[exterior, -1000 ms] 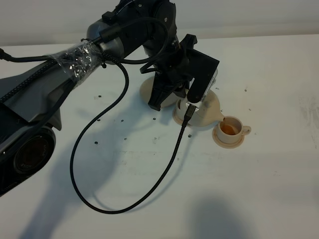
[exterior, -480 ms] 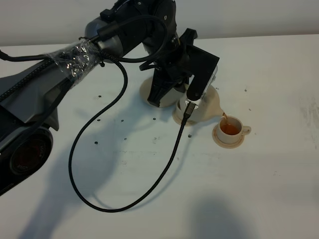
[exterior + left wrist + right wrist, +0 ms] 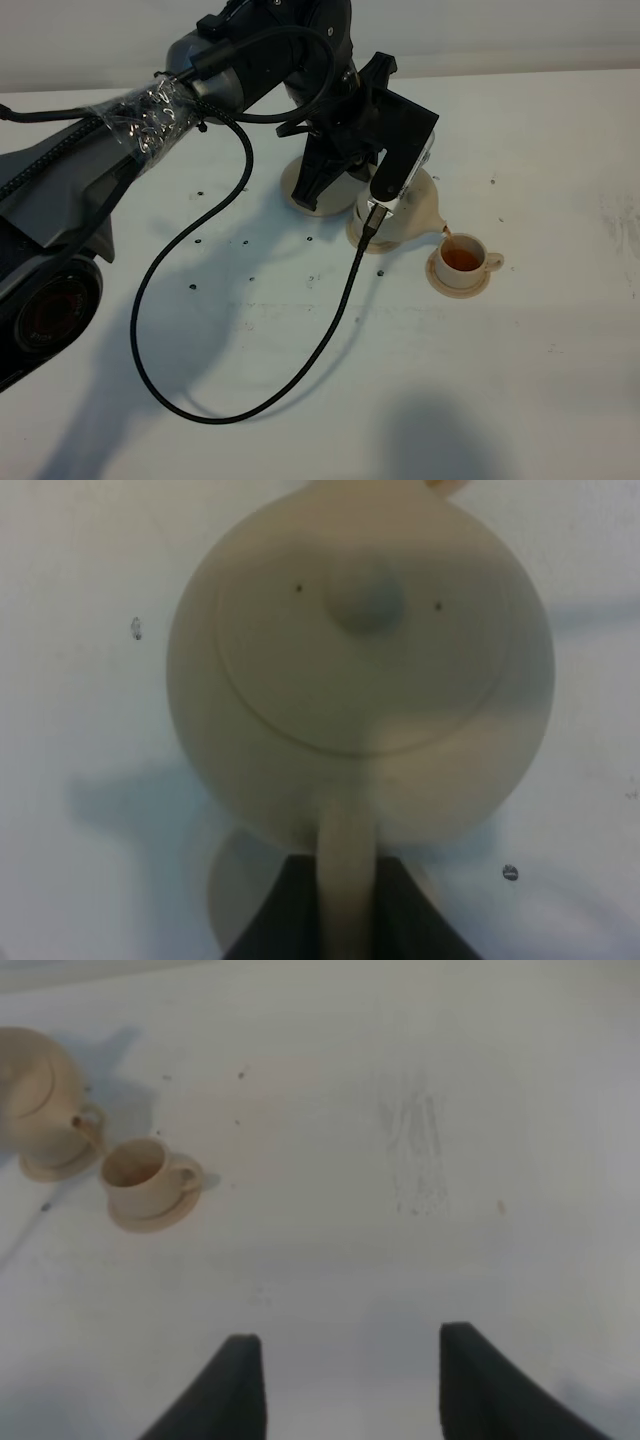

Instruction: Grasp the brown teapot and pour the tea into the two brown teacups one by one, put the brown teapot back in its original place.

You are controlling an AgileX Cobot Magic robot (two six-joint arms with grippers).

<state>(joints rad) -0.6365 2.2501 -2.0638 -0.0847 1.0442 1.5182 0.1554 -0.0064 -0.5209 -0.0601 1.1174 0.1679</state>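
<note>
The brown teapot (image 3: 417, 203) hangs tilted, spout down, over the right teacup (image 3: 463, 259). A thin stream of tea falls into the cup, which holds amber tea and stands on its saucer (image 3: 450, 283). My left gripper (image 3: 386, 203) is shut on the loop handle (image 3: 346, 865); the lid and knob (image 3: 366, 598) fill the left wrist view. The second teacup is mostly hidden under the teapot and arm; part of its side and its saucer edge (image 3: 360, 237) show. The wide saucer (image 3: 303, 192), the original place, lies bare behind the arm. My right gripper (image 3: 345, 1385) hovers open, far from the teapot (image 3: 38, 1102) and the right teacup (image 3: 140, 1174).
A black cable (image 3: 200, 260) loops from the left arm across the white table (image 3: 540, 400) to the gripper. Small dark specks dot the table. A faint scuff mark (image 3: 415, 1155) lies on the surface in front of the right gripper.
The left arm has tipped the teapot a little further and tea now streams from the spout. The tea in the right cup has risen. The right gripper has not moved.
</note>
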